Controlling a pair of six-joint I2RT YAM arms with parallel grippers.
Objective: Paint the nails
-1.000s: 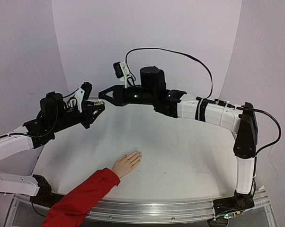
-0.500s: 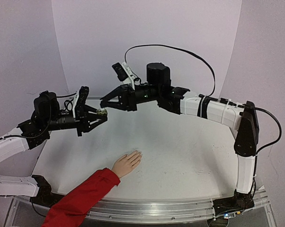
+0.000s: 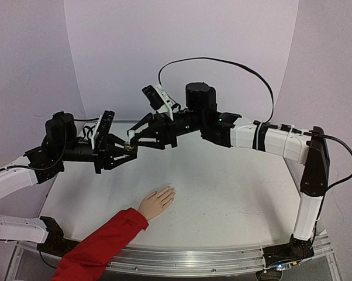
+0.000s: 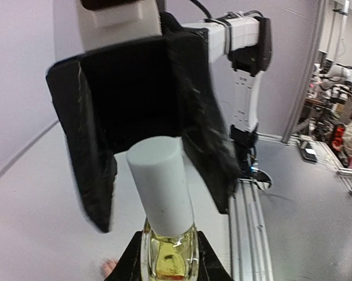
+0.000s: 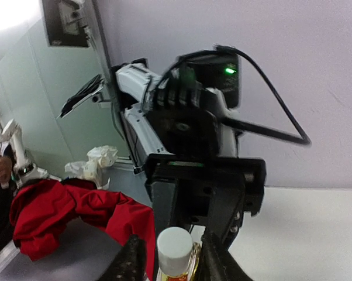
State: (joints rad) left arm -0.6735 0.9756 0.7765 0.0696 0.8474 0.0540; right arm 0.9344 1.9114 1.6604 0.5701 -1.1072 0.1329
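Lilac backdrop (image 3: 182, 35) curved behind a white table (image 3: 223, 199); above the table's far-left part the two arms met nose to nose. The left gripper (image 3: 129, 151) was clamped on a small yellow-green bottle (image 4: 167, 257), the glass pinched between its fingers, the white cap (image 4: 161, 181) pointing up. The right gripper (image 3: 131, 137) had its fingers spread, one on each side of that cap; in the right wrist view a thin gap seemed to show on both sides, though blur made contact hard to rule out. Bottle and both grippers hung clear above the table. Nearer the front edge lay the peach hand (image 3: 157, 202), flat, fingers together; its red sleeve (image 3: 103, 243) ran off the near-left edge. The nails (image 3: 170, 189) sat at the fingertips, too small to make out, well apart from the bottle.
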